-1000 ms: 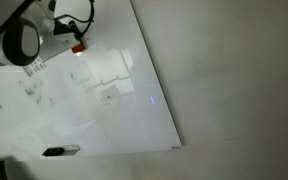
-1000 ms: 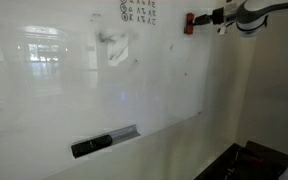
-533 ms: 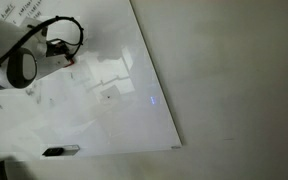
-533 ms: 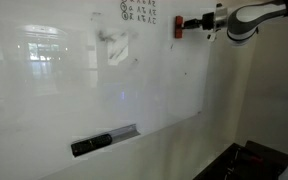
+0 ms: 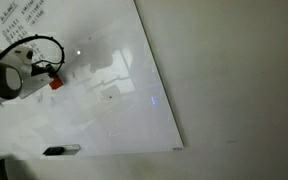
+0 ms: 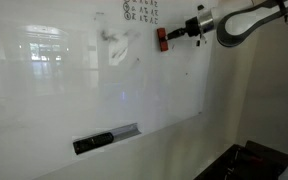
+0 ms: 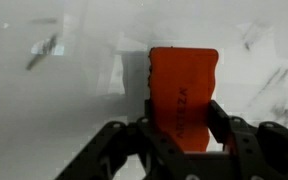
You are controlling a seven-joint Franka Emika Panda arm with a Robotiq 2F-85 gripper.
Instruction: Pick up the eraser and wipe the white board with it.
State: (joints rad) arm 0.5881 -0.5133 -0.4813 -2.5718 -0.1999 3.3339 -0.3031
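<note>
One small red-orange block eraser (image 7: 182,95) is sitting clamped in your gripper (image 7: 182,120) against the glossy white board (image 6: 64,95); you are likely wiping, needing next a sweep left over the grey smudges (image 6: 112,45).

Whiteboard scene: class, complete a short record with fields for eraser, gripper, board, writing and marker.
eraser: red-orange, seems to touch the board, just below the writing
gripper: shut on eraser
board: glossy white, mostly bare
writing: black numbers near top edge
marker: lying at the board's lower edge, far from the gripper
</note>
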